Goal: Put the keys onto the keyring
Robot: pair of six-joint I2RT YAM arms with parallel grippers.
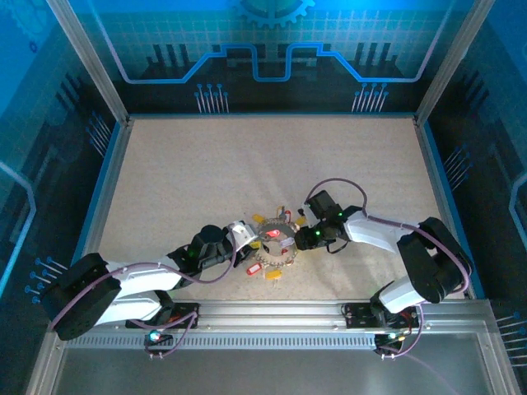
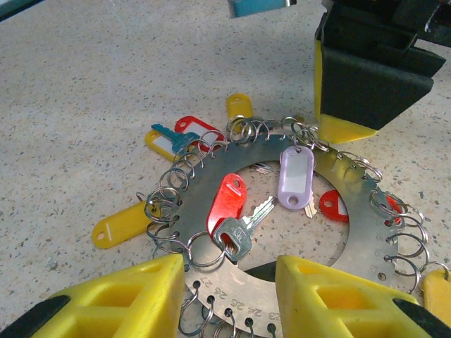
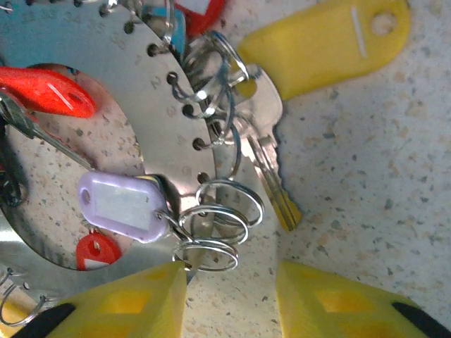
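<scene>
The keyring (image 1: 277, 249) is a flat grey metal ring (image 2: 211, 179) with numbered holes and many small split rings along its rim. A red-tagged silver key (image 2: 236, 236) and a pale purple tag (image 2: 296, 177) lie across its centre. Yellow (image 2: 120, 225) and red tags fan outside it. My left gripper (image 2: 232, 289) stands open with the numbered near rim lying between its yellow fingers. My right gripper (image 3: 232, 296) is open over bare table, its left finger (image 3: 120, 303) beside the split rings (image 3: 211, 232) that carry the purple tag (image 3: 120, 204). A yellow-tagged key (image 3: 271, 169) lies just ahead.
Both arms meet at the ring in the middle of the beige table (image 1: 206, 164), left gripper (image 1: 251, 241) on its left, right gripper (image 1: 300, 237) on its right. Metal frame rails (image 1: 107, 173) edge the table. The right gripper's fingers (image 2: 345, 128) stand over bare table beside the ring's right rim.
</scene>
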